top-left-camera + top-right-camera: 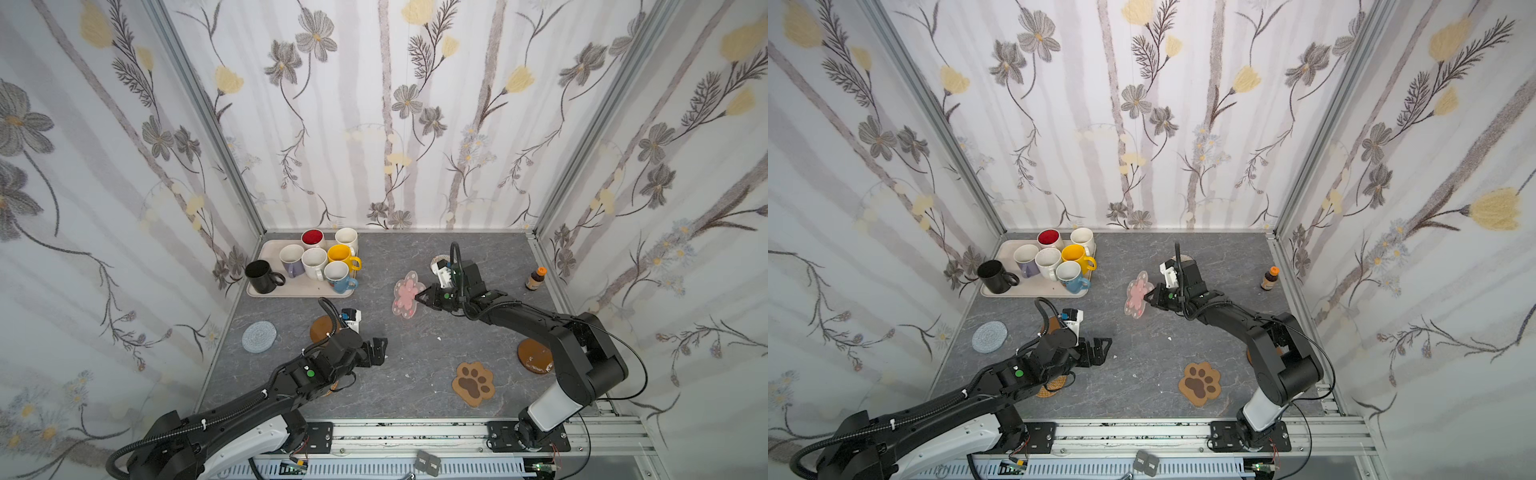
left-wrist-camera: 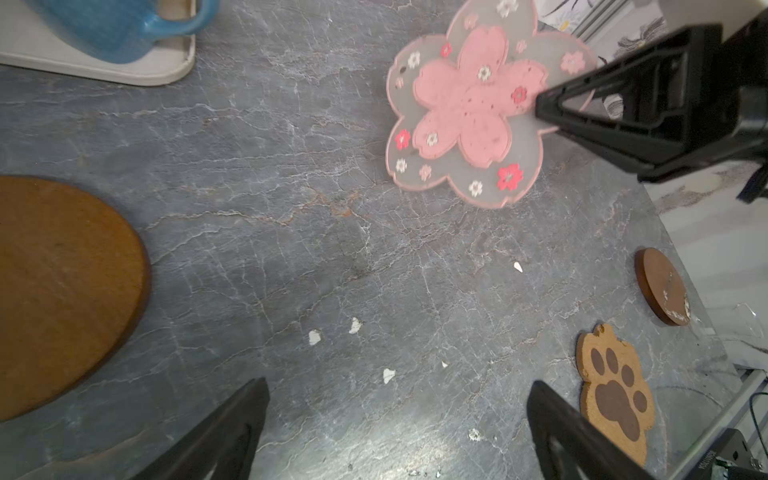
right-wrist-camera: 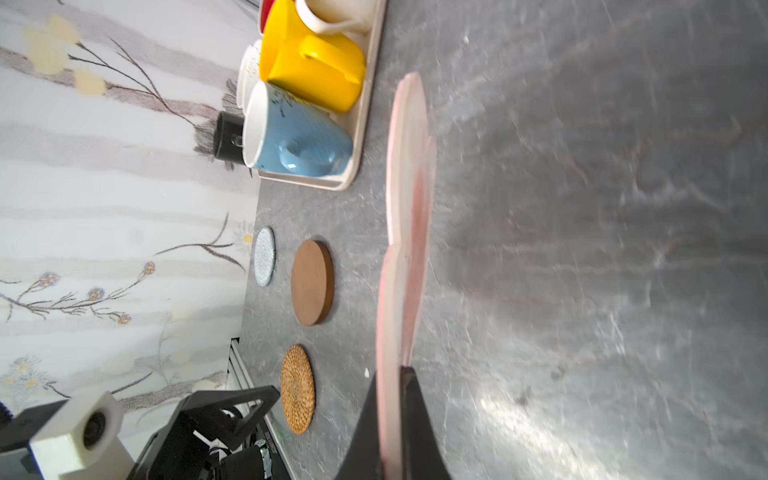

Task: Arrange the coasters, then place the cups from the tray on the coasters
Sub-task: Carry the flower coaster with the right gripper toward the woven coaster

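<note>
**Right gripper pinches the pink coaster; all mugs sit on the tray**

Two black robot arms reach over a grey stone-look table (image 1: 415, 374) inside a booth with floral wallpaper. The right gripper (image 1: 419, 297) has its jaws clenched on one petal edge of the pink blossom coaster (image 1: 406, 293), near the middle of the table. The coaster is tilted rather than lying flat; the right wrist view shows it nearly edge-on between the fingers (image 3: 417, 415).

The left gripper (image 1: 380, 349) hangs over bare table with its jaws spread wide and nothing between them.

The cream tray (image 1: 299, 291) sits in the far left corner with seven mugs (image 1: 314, 262) crowded on it; the black mug (image 1: 262, 276) is at its left edge.

The other coasters lie flat:
- The grey woven coaster (image 1: 259, 336) is near the left wall.
- A brown disc (image 1: 321, 329) lies just beside it.
- The rattan coaster (image 1: 1052, 386) is partly under the left arm.
- The paw coaster (image 1: 473, 382) and a second brown disc (image 1: 534, 355) are near the right arm.

A small brown bottle (image 1: 535, 278) stands by the right wall.
</note>
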{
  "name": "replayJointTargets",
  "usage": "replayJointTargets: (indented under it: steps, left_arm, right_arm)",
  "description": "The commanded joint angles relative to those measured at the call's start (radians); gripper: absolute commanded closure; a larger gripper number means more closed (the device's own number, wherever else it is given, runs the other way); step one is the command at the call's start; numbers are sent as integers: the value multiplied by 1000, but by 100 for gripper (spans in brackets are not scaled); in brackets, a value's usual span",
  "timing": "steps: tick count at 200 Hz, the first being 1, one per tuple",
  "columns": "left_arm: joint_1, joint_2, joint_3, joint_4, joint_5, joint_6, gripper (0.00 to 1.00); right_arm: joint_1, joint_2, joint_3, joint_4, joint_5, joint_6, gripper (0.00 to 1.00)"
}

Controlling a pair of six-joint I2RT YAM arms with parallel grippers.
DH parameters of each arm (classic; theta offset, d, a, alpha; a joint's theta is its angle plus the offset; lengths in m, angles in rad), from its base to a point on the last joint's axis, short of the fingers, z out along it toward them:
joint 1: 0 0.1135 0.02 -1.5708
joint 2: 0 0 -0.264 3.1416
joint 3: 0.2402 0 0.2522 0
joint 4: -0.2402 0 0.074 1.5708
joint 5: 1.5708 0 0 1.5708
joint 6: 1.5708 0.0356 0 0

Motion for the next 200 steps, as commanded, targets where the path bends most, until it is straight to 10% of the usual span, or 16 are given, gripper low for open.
replayJointTargets:
  steps: [1,85,200]
  left_arm:
    - [10,-13,8,-33,-35,4,0]
    - [34,-1,38,-62,-36,7,0]
    - [46,30,50,-70,-26,3,0]
  right_arm:
    - [-20,75,139,-83,-42,-51,100]
    - [-96,476,662,-147,-75,27,100]
    - [-131,671,848,-291,62,-10,87]
